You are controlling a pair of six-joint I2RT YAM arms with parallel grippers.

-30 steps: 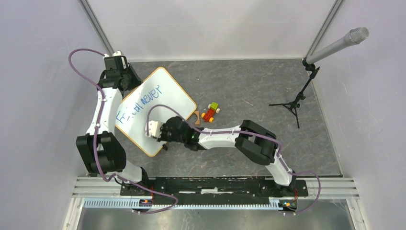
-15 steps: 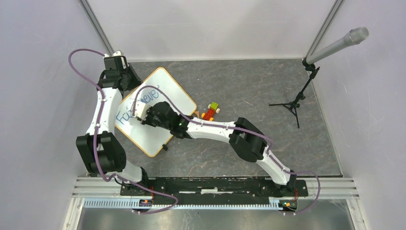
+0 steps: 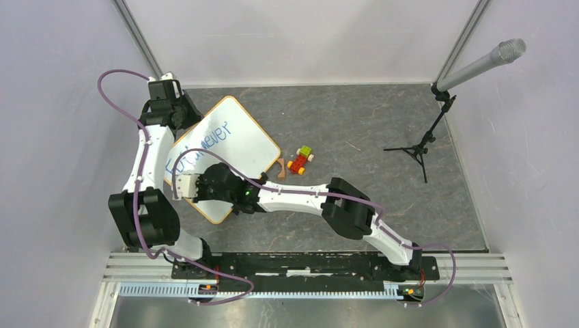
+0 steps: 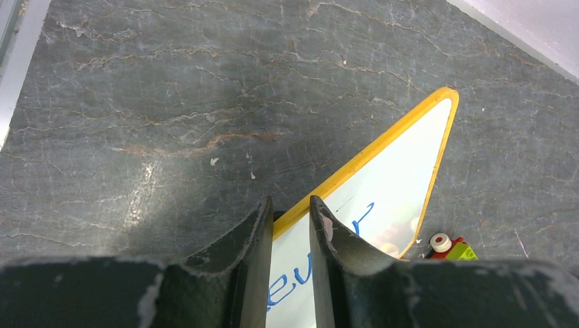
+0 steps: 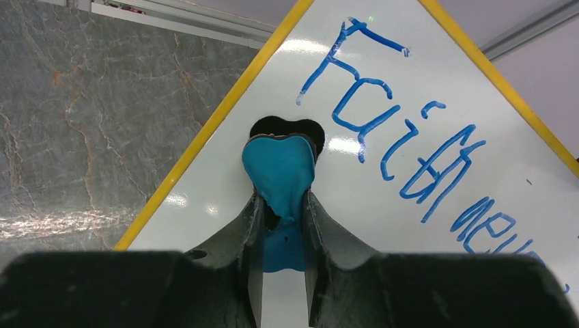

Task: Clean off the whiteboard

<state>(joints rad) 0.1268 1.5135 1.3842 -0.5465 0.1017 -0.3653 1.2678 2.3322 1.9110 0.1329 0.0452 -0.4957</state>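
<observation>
The whiteboard lies tilted on the grey table, white with a yellow rim and blue handwriting. My left gripper is at its far left edge; in the left wrist view its fingers are shut on the board's rim. My right gripper is over the board's near left corner. In the right wrist view it is shut on a blue eraser pressed on the board, left of the blue "Faith" writing.
A small toy car of coloured bricks and a small brown piece lie just right of the board. A microphone stand stands at the far right. Walls close the left, back and right sides.
My right gripper with the eraser has swept from the board's near right edge across its middle to the near left corner. The left arm and the board have not moved.
</observation>
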